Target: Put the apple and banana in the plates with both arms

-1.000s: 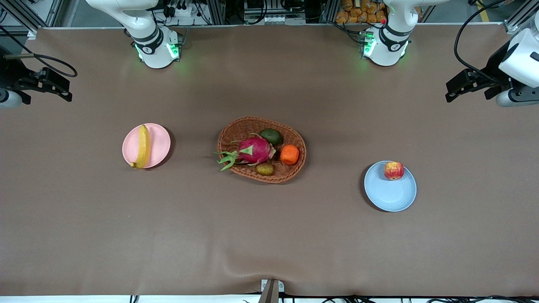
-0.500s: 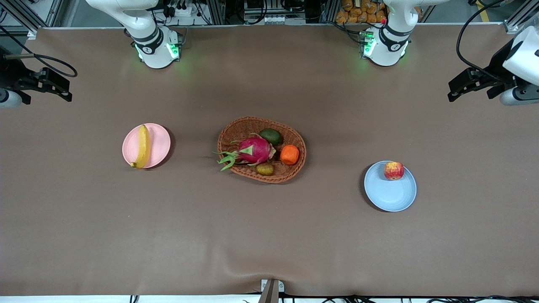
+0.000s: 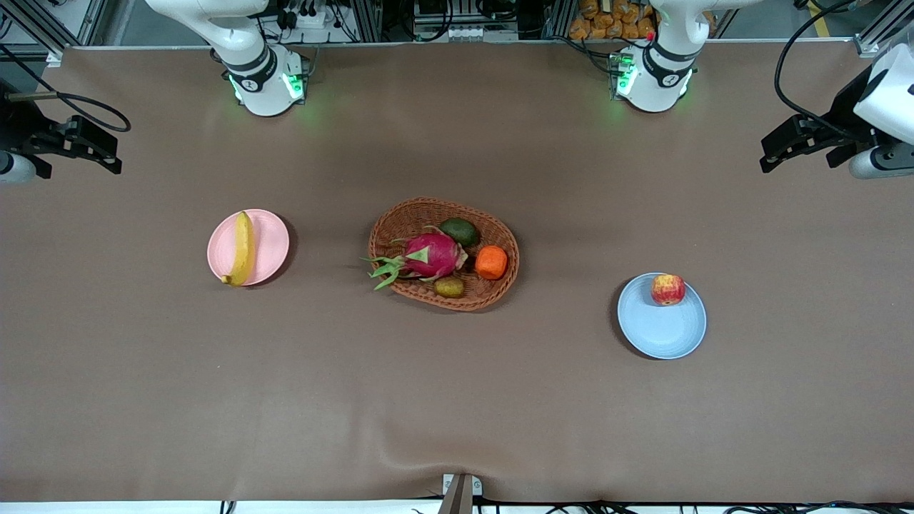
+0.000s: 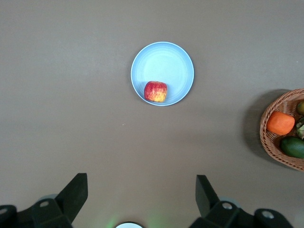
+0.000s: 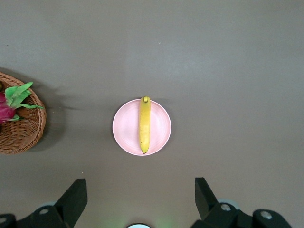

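The banana (image 3: 242, 248) lies across the pale pink plate (image 3: 271, 243) toward the right arm's end of the table; both show in the right wrist view, banana (image 5: 144, 124) on plate (image 5: 126, 128). The red apple (image 3: 668, 289) sits in the light blue plate (image 3: 660, 328) near its rim, toward the left arm's end; in the left wrist view the apple (image 4: 156, 91) rests in the plate (image 4: 166, 64). My left gripper (image 3: 785, 146) is open and empty, high over the table's edge at its own end. My right gripper (image 3: 86, 146) is open and empty, high over its end.
An oval wicker basket (image 3: 410, 214) stands mid-table between the plates, holding a pink dragon fruit (image 3: 428, 255), an orange squarish fruit (image 3: 491, 262), a green avocado (image 3: 459, 231) and a small brown fruit (image 3: 449, 287). The brown cloth has a wrinkle near the front edge.
The left arm drew slightly farther toward its end of the table between the earliest frame and now. Fruits, plates and the right arm have not moved.
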`<state>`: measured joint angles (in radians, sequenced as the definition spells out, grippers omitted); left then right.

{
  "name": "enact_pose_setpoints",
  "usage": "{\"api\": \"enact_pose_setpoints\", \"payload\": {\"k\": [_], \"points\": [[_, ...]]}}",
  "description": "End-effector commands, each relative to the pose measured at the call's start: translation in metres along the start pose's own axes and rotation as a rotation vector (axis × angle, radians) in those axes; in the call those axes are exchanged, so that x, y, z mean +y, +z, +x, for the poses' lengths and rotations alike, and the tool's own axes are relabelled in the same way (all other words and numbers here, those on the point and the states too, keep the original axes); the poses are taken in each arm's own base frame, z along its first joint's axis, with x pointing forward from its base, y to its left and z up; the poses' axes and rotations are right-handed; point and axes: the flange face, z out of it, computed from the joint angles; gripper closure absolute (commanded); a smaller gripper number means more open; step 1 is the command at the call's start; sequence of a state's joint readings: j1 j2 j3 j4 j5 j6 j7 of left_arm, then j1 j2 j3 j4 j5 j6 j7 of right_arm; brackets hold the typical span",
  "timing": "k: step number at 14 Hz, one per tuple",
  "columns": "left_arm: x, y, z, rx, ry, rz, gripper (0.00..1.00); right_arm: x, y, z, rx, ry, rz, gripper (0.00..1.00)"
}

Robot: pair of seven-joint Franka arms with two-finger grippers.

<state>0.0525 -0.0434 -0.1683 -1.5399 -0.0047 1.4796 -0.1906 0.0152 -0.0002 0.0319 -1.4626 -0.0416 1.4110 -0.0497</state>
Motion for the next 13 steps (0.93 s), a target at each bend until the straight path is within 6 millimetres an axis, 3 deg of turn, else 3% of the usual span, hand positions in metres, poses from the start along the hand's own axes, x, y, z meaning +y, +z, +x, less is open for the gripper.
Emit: {"api": "enact_pose_setpoints", "payload": {"k": [1,9,13], "points": [[-0.004,-0.008,-0.005,0.014,0.014,0.019,0.0,0.002,-0.001,-0.007,0.012,0.004,-0.017,0.0],[-0.004,-0.007,-0.004,0.01,0.013,0.021,0.0,0.002,0.0,-0.005,0.009,0.007,-0.015,0.0],[-0.005,-0.007,-0.004,0.01,0.01,0.02,0.0,-0.009,-0.001,0.003,0.015,-0.013,-0.006,0.0]]}}
